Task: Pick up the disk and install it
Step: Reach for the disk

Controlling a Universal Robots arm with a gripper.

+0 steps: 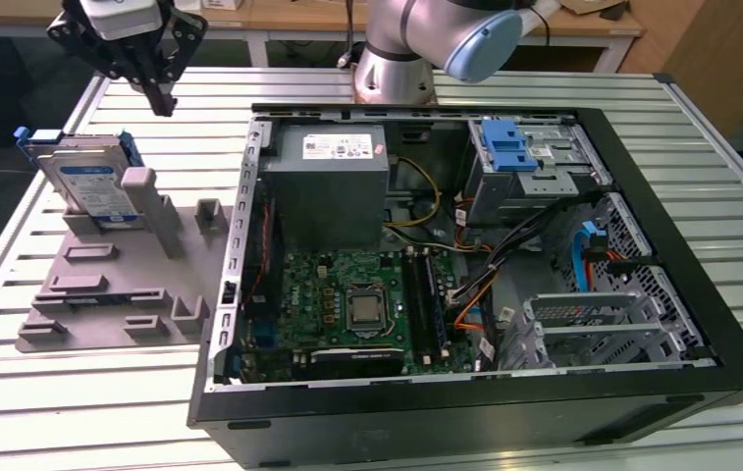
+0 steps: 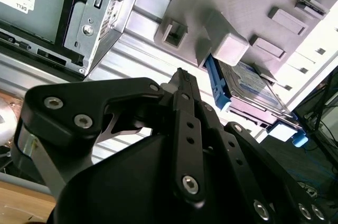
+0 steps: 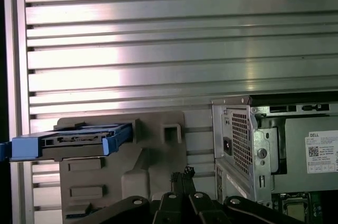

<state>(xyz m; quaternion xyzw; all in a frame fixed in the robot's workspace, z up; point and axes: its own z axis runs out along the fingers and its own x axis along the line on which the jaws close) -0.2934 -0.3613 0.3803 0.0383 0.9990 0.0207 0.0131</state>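
Note:
The disk [image 1: 91,184] stands on edge, leaning in a slot of the grey fixture [image 1: 109,294] at the exterior view's left. It is silver-grey with a white-and-blue label and a blue bracket around its edges. Both wrist views also show the disk [image 2: 253,91] [image 3: 68,142] resting in the fixture. My gripper [image 1: 162,101] hangs above the slatted table, behind and above the disk and apart from it. Its black fingers [image 2: 182,78] [image 3: 183,175] are pressed together, shut with nothing between them.
An open computer case [image 1: 685,294] lies at the centre and right. Inside it are a grey power-supply box [image 1: 332,186], a motherboard [image 1: 351,304] and a metal drive cage with a blue latch [image 1: 512,147]. The arm's base [image 1: 398,69] stands behind the case.

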